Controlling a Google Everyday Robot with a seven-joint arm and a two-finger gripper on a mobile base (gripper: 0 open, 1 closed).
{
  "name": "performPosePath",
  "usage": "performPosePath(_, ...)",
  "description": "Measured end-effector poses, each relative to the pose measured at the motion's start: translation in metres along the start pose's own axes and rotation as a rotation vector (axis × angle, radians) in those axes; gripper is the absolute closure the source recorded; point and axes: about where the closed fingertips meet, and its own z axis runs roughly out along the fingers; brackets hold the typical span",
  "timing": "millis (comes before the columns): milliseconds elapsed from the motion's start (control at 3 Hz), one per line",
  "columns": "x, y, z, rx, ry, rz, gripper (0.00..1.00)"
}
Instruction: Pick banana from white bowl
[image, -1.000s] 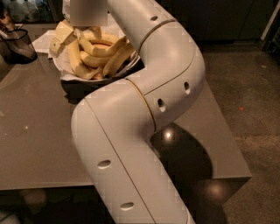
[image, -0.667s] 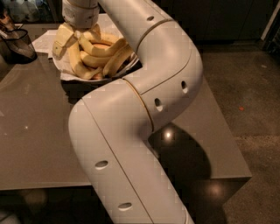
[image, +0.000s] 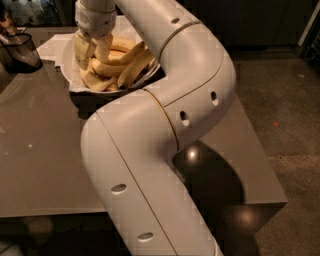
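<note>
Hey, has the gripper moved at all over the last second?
Yes. Against the white bowl, which stayed put, the gripper has moved slightly lower, now among the bananas at the bowl's left side.

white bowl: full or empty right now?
Full: the white bowl holds a heap of bananas up to its rim. The pincer sits among them on the bowl's left side in view.
</note>
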Motion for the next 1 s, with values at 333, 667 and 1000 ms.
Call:
performPosePath(333,0.0027,0.0009,0.0019,-0.017,0.0,-0.001,0.71)
performPosePath(667,0.004,0.0016,0.003,-0.028,-0.001,0.001,0.93)
performPosePath(1000,0.0049,0.0028,0.0043,-0.04,-0.002,0.001,1.0)
